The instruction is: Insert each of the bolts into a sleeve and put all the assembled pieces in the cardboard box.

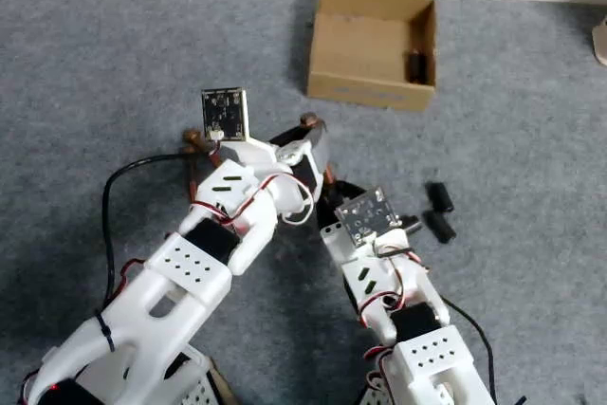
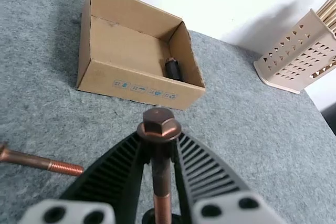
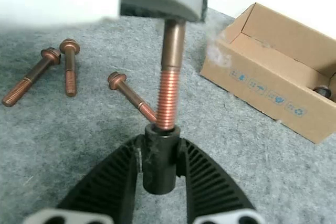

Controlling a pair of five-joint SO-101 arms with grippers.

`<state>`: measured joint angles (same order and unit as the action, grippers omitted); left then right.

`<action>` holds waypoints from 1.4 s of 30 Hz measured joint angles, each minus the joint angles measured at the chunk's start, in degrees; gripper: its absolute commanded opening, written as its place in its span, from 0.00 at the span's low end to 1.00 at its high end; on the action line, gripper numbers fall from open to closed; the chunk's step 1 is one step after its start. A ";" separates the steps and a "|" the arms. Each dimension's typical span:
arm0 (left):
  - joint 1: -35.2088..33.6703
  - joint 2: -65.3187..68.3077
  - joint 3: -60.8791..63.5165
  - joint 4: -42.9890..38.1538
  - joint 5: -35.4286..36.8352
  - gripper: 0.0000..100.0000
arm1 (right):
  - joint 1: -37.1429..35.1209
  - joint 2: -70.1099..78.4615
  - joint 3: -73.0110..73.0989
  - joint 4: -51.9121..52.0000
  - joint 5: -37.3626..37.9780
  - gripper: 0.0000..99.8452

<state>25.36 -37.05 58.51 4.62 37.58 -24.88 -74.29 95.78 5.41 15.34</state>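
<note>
Clamped in the right tool [image 3: 159, 148], the sleeve [image 3: 159, 171] takes the threaded tip of the bolt [image 3: 168, 93] gripped by the left tool [image 2: 159, 139]; keep both in line and press gently, with the box [image 1: 365, 90] at 1 o'clock.

Five bolts [image 3: 68, 66], five sleeves [image 1: 438, 196], one box [image 1: 365, 92]

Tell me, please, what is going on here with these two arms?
The left gripper holds a copper-coloured hex-head bolt, and the right gripper holds a black cylindrical sleeve. The bolt's threaded tip is at the sleeve's mouth, just entering it. One assembled piece already lies in the brown cardboard box. Three more copper bolts and spare black sleeves lie loose on the grey mat.
</note>
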 measured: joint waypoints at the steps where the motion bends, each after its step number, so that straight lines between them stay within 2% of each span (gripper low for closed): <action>1: 0.00 0.00 0.53 0.00 0.00 0.01 | 0.00 0.00 0.00 0.00 0.00 0.00; 8: -0.35 1.58 0.97 -0.35 0.26 0.01 | 0.00 0.00 0.00 0.09 0.09 0.00; 18: 1.23 15.56 -3.25 -1.23 0.09 0.01 | 0.09 -0.09 0.00 0.00 0.00 0.00; 24: 2.64 16.62 -3.16 -1.14 -0.09 0.01 | 3.78 -0.62 0.09 0.00 0.00 0.00; 26: 3.78 16.62 -3.16 -1.14 0.09 0.03 | 4.92 -0.62 0.18 0.00 -1.32 0.00; 33: 4.75 16.62 -3.16 -0.79 -2.55 0.20 | 6.15 -0.62 0.18 0.00 -2.73 0.00; 42: 2.11 16.62 -3.25 3.34 -2.99 0.21 | 12.92 -0.62 0.09 0.00 -3.16 0.00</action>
<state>27.47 -20.44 55.25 7.96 34.59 -11.96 -74.90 95.87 5.41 12.18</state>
